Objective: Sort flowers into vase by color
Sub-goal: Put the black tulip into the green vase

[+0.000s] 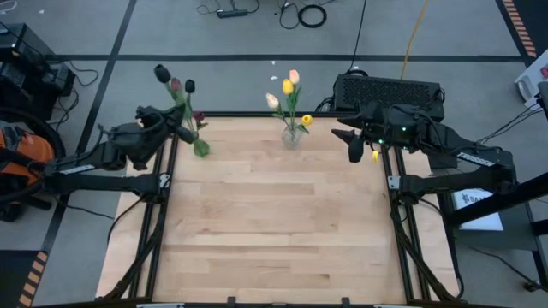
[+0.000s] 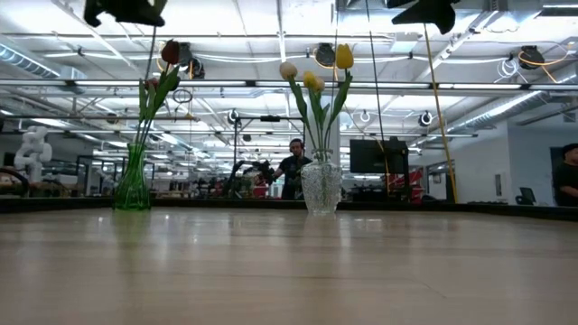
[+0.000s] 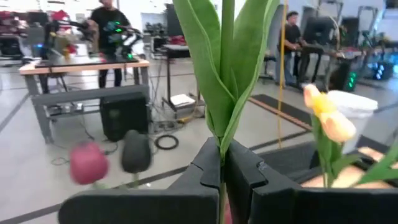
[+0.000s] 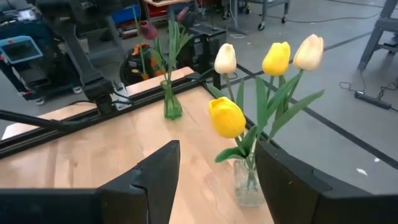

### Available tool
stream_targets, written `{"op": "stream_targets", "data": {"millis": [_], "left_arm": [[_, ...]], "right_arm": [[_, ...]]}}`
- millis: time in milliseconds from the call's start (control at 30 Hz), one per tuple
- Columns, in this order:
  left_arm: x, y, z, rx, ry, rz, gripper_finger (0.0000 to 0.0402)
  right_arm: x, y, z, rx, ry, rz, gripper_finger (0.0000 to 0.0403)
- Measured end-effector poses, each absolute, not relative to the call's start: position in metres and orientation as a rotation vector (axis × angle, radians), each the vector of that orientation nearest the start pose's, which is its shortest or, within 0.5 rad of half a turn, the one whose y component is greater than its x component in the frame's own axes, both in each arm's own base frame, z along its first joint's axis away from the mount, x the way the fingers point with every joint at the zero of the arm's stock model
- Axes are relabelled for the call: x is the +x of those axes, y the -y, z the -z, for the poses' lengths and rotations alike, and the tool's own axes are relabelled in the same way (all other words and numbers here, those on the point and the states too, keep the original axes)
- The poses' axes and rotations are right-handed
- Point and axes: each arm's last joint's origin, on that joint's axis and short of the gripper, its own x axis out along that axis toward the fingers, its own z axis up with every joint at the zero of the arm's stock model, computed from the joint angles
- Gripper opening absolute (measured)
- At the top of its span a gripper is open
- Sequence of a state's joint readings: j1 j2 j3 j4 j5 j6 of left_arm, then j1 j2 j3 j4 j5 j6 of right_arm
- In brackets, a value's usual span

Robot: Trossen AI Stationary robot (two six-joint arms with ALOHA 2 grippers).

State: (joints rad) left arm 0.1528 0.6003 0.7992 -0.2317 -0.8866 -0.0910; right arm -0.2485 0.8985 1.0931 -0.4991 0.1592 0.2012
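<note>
Wood table (image 1: pixel 274 222): left gripper (image 3: pixel 222 167) pinches tulip stem (image 3: pixel 225 37); right gripper (image 4: pixel 217 180) open, empty; no legible labels, probably.

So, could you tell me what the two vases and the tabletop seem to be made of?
The green vase looks like tinted glass: translucent and glossy. The clear vase looks like textured cut glass or clear plastic, its stems showing through. The tabletop looks like pale wooden planks with visible grain and a smooth finish.

bare tabletop (image 1: pixel 274 222) in front (two vases (image 1: pixel 292 137) along far edge)

Wood table (image 1: pixel 274 214), bkgd person (image 2: pixel 293 171)
</note>
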Motion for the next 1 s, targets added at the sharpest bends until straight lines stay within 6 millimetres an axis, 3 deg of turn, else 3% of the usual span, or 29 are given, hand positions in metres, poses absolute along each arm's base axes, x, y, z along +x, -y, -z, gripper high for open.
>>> {"op": "stream_targets", "data": {"millis": [167, 333, 467, 800, 1000], "left_arm": [[0.099, -0.041, -0.345, -0.058, -0.014, -1.139, 0.0005], [0.103, -0.048, -0.321, -0.017, -0.053, -1.22, 0.0005], [0.11, -0.055, -0.305, 0.002, -0.019, -1.162, 0.0005], [0.102, -0.071, -0.308, 0.084, 0.045, -1.171, 0.0005], [0.098, -0.079, -0.303, 0.031, 0.033, -1.177, 0.0005]], "right_arm": [[0.171, 0.05, -0.387, 0.204, -0.268, 0.444, 0.0201], [0.171, 0.054, -0.388, 0.206, -0.248, 0.468, 0.0201], [0.172, 0.058, -0.391, 0.211, -0.215, 0.486, 0.0201], [0.174, 0.062, -0.397, 0.285, -0.128, 0.5, 0.0201], [0.174, 0.062, -0.396, 0.297, -0.127, 0.501, 0.0201]]}}
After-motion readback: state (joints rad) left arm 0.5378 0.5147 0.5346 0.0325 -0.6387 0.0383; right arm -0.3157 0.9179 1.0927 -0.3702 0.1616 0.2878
